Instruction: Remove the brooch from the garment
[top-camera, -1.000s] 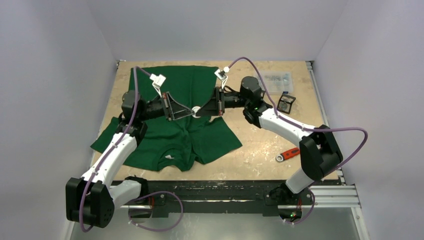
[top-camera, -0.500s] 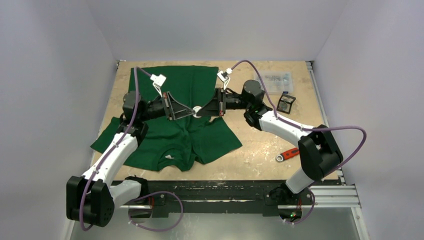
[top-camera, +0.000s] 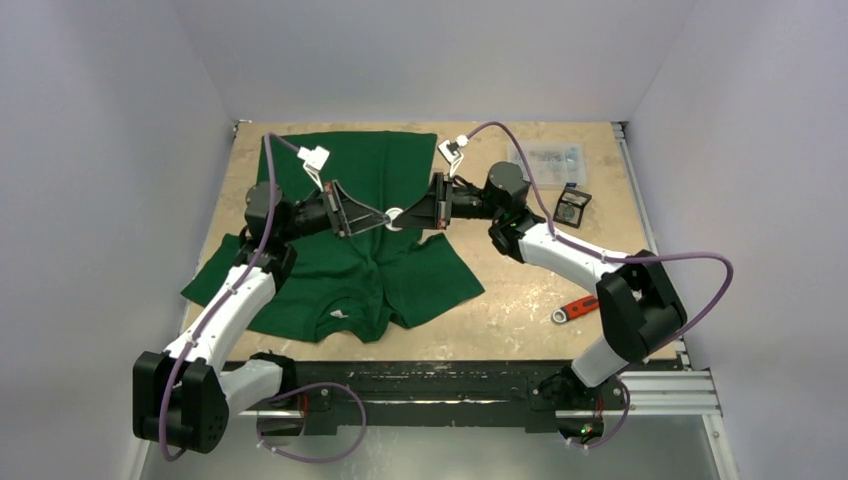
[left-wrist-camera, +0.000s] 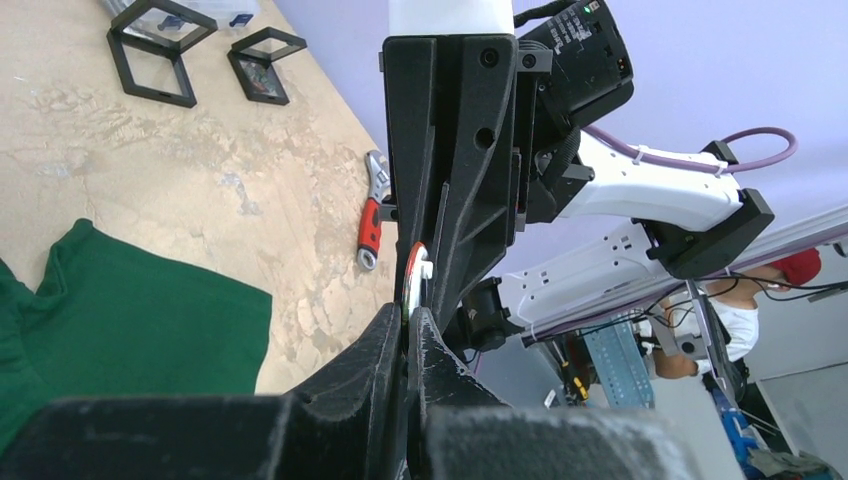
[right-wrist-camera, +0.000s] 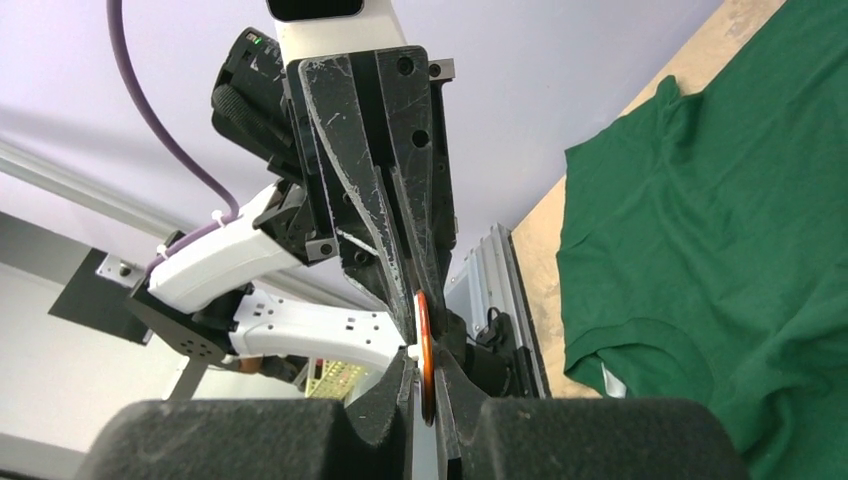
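Note:
The brooch (top-camera: 394, 215), a small round disc with an orange rim and a white part, hangs in the air above the garment (top-camera: 350, 275), between two grippers meeting tip to tip. My left gripper (top-camera: 386, 219) comes from the left and is shut on its edge. My right gripper (top-camera: 403, 217) comes from the right and is shut on the other side. The left wrist view shows the brooch (left-wrist-camera: 416, 280) edge-on above my pinched tips (left-wrist-camera: 408, 318). In the right wrist view the brooch (right-wrist-camera: 424, 345) stands between my jaws (right-wrist-camera: 424, 362). The dark green garment (right-wrist-camera: 720, 230) lies flat below.
A red-handled wrench (top-camera: 575, 308) lies on the wooden table right of the garment. At the back right sit small black frames (top-camera: 572, 207) and a clear plastic box (top-camera: 548, 158). White walls enclose the table on three sides.
Both grippers, still joined on the brooch, have barely moved. The right arm's wrist moved a little. The garment has not moved.

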